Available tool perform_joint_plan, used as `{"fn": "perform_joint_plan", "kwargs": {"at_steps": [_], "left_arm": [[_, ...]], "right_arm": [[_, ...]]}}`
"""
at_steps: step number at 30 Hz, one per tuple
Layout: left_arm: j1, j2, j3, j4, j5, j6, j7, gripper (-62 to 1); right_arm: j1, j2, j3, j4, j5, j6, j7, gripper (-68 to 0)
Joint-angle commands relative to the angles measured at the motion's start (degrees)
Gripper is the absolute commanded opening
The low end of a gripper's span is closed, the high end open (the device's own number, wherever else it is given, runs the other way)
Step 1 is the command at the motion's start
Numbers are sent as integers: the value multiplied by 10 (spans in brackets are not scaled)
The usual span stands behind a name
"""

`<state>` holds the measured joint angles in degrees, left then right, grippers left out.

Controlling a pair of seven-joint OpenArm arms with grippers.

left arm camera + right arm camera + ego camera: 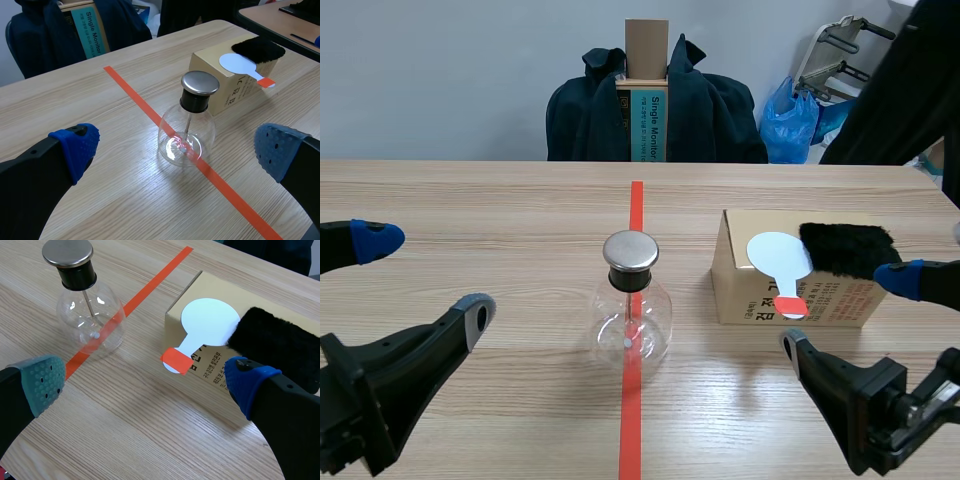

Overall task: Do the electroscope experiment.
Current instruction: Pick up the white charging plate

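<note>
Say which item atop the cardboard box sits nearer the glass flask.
The white round paddle with red-taped handle; the black fur pad lies farther from the glass flask.

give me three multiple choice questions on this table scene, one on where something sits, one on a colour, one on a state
1. Where does the white round paddle with the orange-red handle lie?
A. on top of the brown cardboard box
B. on the bare table
C. under the box

2. What colour is the fluffy cloth beside the paddle?
A. white
B. black
C. blue

3. How is the clear round glass flask with the metal cap?
A. upright on the orange-red tape line
B. tipped on its side
C. held in an end effector

Answers:
1 A: it lies on the box top, with its handle over the front edge.
2 B: the cloth is black in every view.
3 A: it stands cap up and nothing touches it.
</note>
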<state>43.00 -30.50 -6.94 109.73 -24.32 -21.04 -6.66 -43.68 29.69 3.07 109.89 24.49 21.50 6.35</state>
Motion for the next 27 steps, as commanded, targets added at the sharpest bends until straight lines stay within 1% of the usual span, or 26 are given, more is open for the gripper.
{"fn": "perform_joint_plan", "kwargs": {"at_steps": [1,6,11,17,23,27], "left_arm": [[0,0,-2,6,-3,-1,-9,14],[0,3,-2,6,-3,-1,-10,14],[0,3,-2,6,-3,-1,-10,14],[0,3,-2,6,-3,-1,-9,14],[0,3,-2,6,-3,0,-8,14],[0,3,-2,6,-3,0,-8,14]], "right_arm": [[7,8,18,4,4,-4,13,4],[7,7,18,4,2,-24,13,4],[7,7,18,4,2,-24,13,4],[7,-8,18,4,6,-24,19,4],[7,-8,18,4,6,-24,19,4],[7,-8,18,4,-11,-24,19,4]]}}
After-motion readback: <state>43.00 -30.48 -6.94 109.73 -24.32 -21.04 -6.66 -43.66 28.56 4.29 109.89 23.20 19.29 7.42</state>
